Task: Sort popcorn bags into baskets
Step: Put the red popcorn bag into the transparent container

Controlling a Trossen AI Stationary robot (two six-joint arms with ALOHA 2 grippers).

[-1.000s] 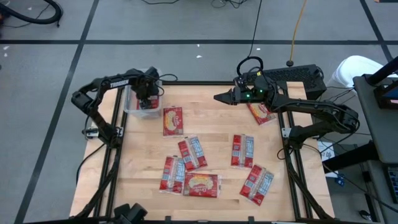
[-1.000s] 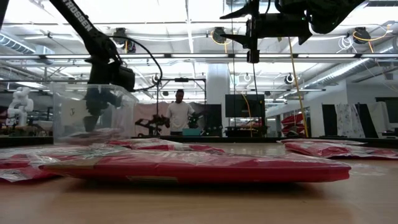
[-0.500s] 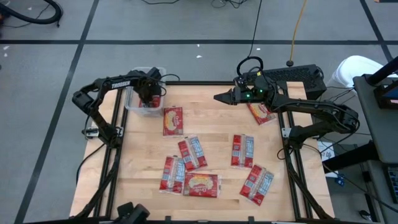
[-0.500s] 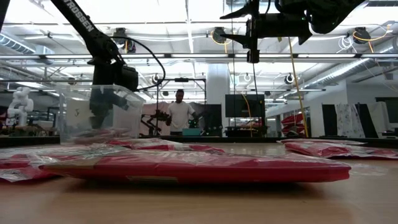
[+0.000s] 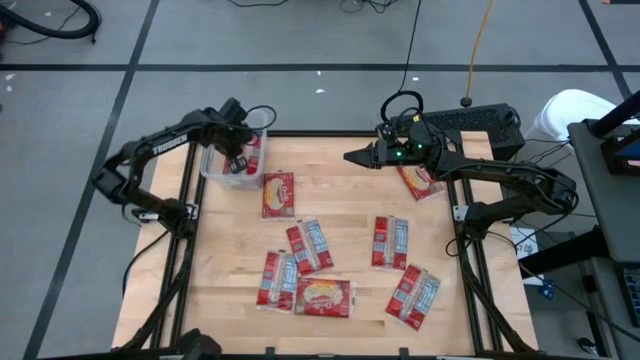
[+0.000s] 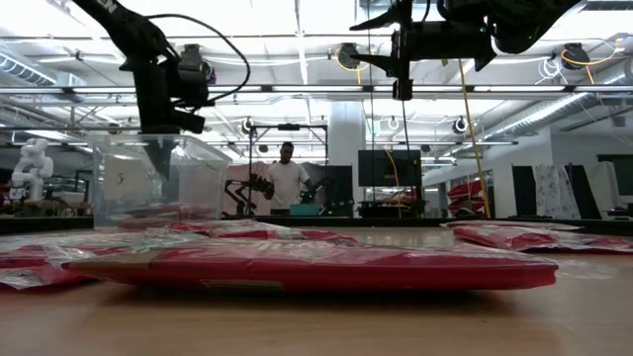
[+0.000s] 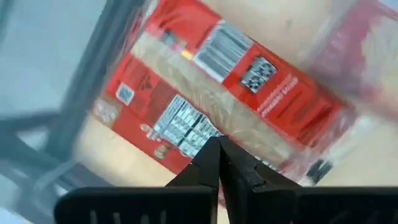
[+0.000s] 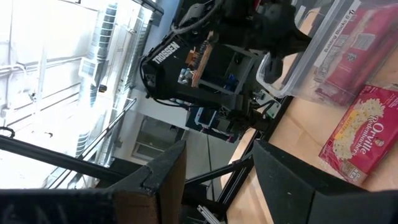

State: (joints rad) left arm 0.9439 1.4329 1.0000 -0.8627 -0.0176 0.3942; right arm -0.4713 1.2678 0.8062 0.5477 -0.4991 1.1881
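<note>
A clear basket (image 5: 214,168) stands at the table's far left corner. One red popcorn bag (image 7: 211,81) lies flat in it, barcode side up. My left gripper (image 5: 238,152) hangs shut just above this bag, at the basket's rim (image 6: 198,140), with nothing between its fingers (image 7: 208,158). My right gripper (image 5: 350,158) is held high over the far edge, open and empty. Several more popcorn bags lie flat on the wood, among them one (image 5: 278,193) beside the basket and one (image 5: 420,180) under the right arm.
Loose bags lie across the middle and near part of the table, among them one (image 5: 309,245), one (image 5: 390,242) and one (image 5: 323,296). In the low view a bag (image 6: 307,265) fills the foreground. A person (image 6: 285,183) stands in the room beyond.
My left gripper has risen inside the basket, and its arm has swung outward past the table's left edge. The basket has shifted a little toward the right. The bag stays lying in the basket.
</note>
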